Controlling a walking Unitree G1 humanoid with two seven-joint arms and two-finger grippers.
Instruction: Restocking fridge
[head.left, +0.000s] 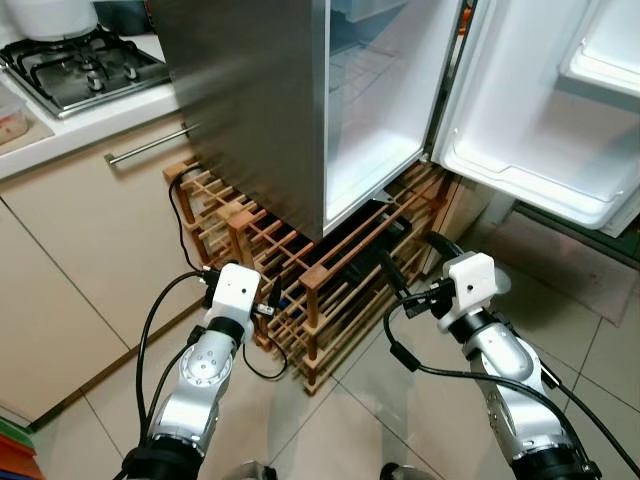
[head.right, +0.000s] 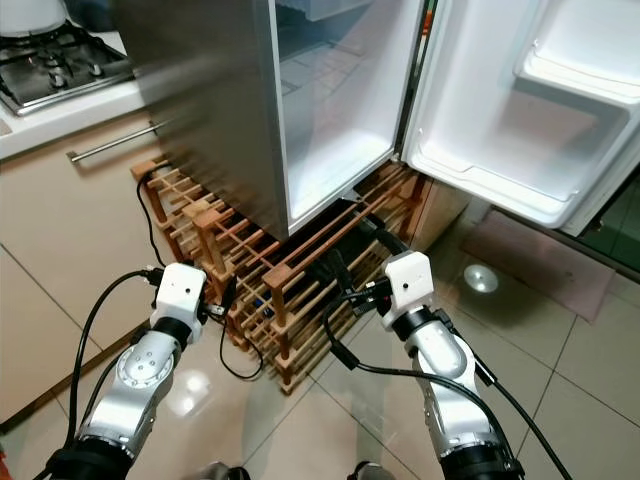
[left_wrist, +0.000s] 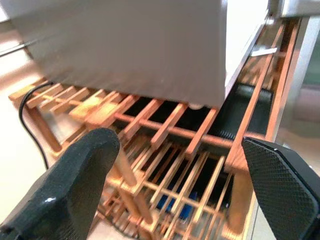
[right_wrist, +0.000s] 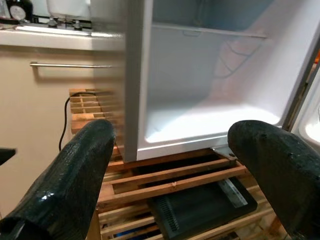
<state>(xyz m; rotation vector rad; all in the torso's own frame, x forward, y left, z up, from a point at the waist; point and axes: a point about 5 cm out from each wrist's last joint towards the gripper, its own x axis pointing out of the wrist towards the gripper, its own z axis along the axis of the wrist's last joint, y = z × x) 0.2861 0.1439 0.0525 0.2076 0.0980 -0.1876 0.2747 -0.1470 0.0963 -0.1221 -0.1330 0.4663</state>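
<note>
The left gripper (left_wrist: 175, 195) has its two black fingers spread wide with nothing between them, aimed at the wooden rack (head.left: 300, 270) just ahead. The right gripper (right_wrist: 170, 170) is likewise spread wide and empty, facing the bottom of the fridge (head.left: 300, 100). In the head views both arms reach forward from 6 o'clock, the left wrist near 7 o'clock, the right wrist near 5 o'clock, each close to the rack but not touching it.

The rack is a lattice of light wooden slats standing on the tiled floor (head.left: 400, 400) at the centre. The fridge sits on top of it, a steel-sided box filling 12 o'clock. Its white inside (right_wrist: 210, 115) is bare, with a shelf (right_wrist: 205, 31) across the upper part. The fridge door (head.left: 540, 110) stands open toward 2 o'clock, its white door bins bare too.

A dark flat box (right_wrist: 200, 205) lies inside the rack under the fridge. A black cable (head.left: 185, 220) runs down the rack's left end. At 9 o'clock stands a beige cabinet with a bar handle (head.left: 150, 145); on the desk above, at 10 o'clock, sits a gas hob (head.left: 80, 65).
</note>
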